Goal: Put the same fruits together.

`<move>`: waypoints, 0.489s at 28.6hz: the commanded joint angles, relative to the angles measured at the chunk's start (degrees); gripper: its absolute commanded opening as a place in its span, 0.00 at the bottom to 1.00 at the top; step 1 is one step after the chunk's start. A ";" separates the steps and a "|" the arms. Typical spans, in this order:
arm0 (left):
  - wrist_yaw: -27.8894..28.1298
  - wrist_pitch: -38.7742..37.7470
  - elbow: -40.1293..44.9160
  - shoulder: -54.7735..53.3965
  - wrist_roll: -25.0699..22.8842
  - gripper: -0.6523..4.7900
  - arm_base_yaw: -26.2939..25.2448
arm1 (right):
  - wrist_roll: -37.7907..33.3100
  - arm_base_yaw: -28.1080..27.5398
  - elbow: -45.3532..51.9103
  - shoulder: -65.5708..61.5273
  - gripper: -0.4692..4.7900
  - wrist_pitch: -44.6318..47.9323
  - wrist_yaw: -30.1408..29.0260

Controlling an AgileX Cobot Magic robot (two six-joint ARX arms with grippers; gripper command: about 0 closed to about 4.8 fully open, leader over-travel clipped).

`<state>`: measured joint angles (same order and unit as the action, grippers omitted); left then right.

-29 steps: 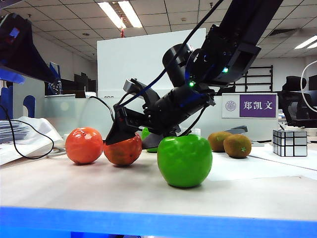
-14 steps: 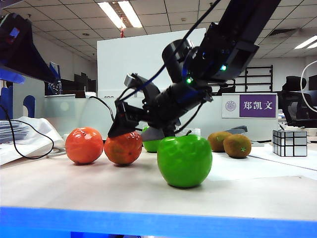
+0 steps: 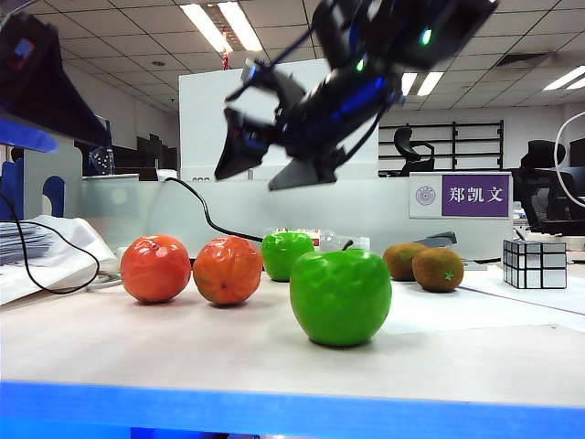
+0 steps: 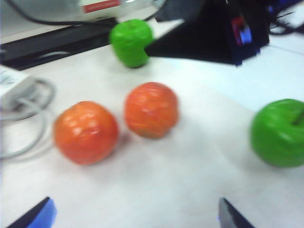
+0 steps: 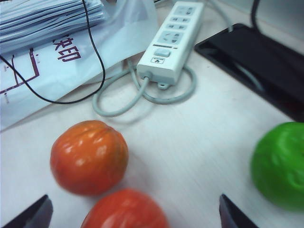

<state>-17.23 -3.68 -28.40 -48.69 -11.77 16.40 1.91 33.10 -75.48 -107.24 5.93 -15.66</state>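
Observation:
Two orange-red fruits (image 3: pixel 155 268) (image 3: pixel 228 270) sit side by side on the table's left. A small-looking green apple (image 3: pixel 287 254) lies behind them and another green apple (image 3: pixel 340 296) stands nearer the front. Two brown kiwis (image 3: pixel 403 261) (image 3: pixel 438 270) lie together at the right. My right gripper (image 3: pixel 247 178) hangs open high above the orange-red pair, holding nothing; its wrist view shows both orange-red fruits (image 5: pixel 89 156) (image 5: pixel 126 209) and one green apple (image 5: pixel 280 164) beneath the right gripper (image 5: pixel 134 195). My left gripper (image 4: pixel 135 199) is open and empty, looking down on the orange-red fruits (image 4: pixel 85 132) (image 4: pixel 151 110).
A silver mirror cube (image 3: pixel 535 263) stands at the far right. A white power strip (image 5: pixel 171 38) with its coiled cable, a stack of papers (image 5: pixel 47 47) and a black flat device (image 5: pixel 256 61) lie behind the fruits. A black cable (image 3: pixel 206 215) trails over the table.
My right gripper has risen from around the right-hand orange-red fruit to well above the table. That fruit stays beside the other one. The left arm has kept still.

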 commanded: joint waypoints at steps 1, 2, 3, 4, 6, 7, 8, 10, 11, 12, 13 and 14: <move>-2.29 0.76 -0.22 0.09 0.22 0.98 -0.04 | 4.39 0.04 0.11 3.45 1.00 -9.51 0.52; -2.29 0.76 -0.22 0.09 0.22 0.98 -0.04 | 5.40 0.07 0.63 4.79 1.00 -11.98 0.52; -2.29 0.79 -0.22 0.09 0.22 0.98 -0.04 | 6.14 0.07 1.25 6.01 1.00 -13.88 0.55; -2.29 0.81 -0.22 0.09 0.22 0.98 -0.04 | 6.86 0.07 2.32 7.52 1.00 -15.82 0.85; -2.29 0.92 -0.22 0.09 0.22 0.98 -0.04 | 7.45 0.07 4.92 10.40 1.00 -18.27 2.32; -2.32 1.05 -0.22 0.09 0.22 0.98 -0.04 | 7.65 0.07 6.47 11.78 1.00 -18.82 2.58; -2.32 1.18 -0.22 0.09 0.22 0.98 -0.04 | 7.61 0.07 8.17 13.25 1.00 -19.15 3.26; -2.36 1.22 -0.22 0.09 0.22 0.98 -0.04 | 7.52 0.07 12.33 16.81 1.00 -19.45 4.22; -2.36 1.22 -0.22 0.09 0.22 0.98 -0.04 | 7.10 0.07 14.21 18.51 1.00 -19.39 4.13; -2.36 1.25 -0.22 0.09 0.22 0.98 -0.04 | 6.62 0.20 16.41 20.50 1.00 -19.28 4.13; -2.36 1.27 -0.22 0.09 0.22 0.98 -0.04 | 6.29 0.28 18.01 22.05 1.00 -19.34 4.17; -2.36 1.29 -0.22 0.09 0.22 0.98 -0.04 | 5.92 0.37 19.45 23.45 1.00 -19.41 4.17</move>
<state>-19.11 -3.60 -28.40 -48.69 -11.77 16.43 8.69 33.17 -57.25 -85.69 -14.11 -11.55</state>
